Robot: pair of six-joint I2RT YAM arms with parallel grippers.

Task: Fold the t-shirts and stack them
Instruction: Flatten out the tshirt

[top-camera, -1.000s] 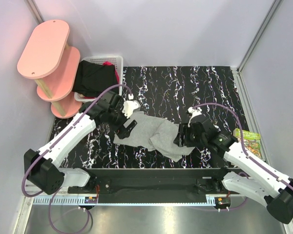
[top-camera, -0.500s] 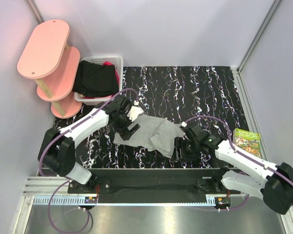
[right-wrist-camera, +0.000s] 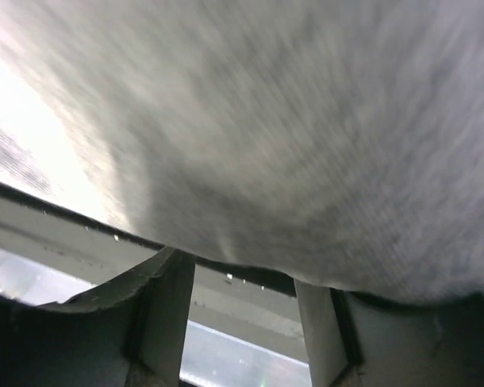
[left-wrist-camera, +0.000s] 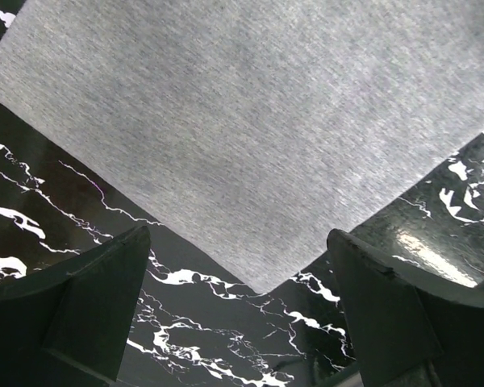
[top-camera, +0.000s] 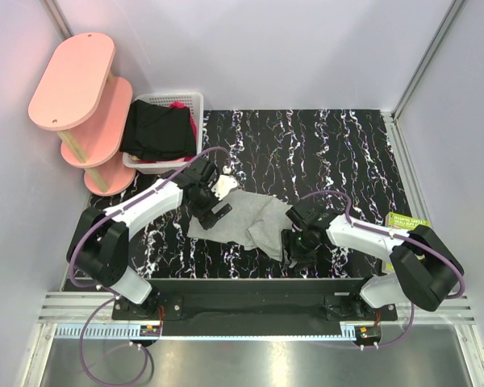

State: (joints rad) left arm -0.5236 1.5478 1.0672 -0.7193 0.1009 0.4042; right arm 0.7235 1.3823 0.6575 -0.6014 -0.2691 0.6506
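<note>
Drawn inward since a second ago, the right gripper [top-camera: 294,244] is seen at the near right edge of the limp, light grey cloth t-shirt [top-camera: 240,214] rumpled on the black marbled surface [top-camera: 323,145], jaw state untellable, while the left gripper [top-camera: 217,212] is held with jaws released over the left corner, probably the best place for a pinch.

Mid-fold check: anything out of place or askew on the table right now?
Yes. The grey shirt lies crumpled and skewed, its right end bunched up near the front edge of the table. The black garment spills over the white basket rim. A green booklet sits at the table's right edge.
</note>
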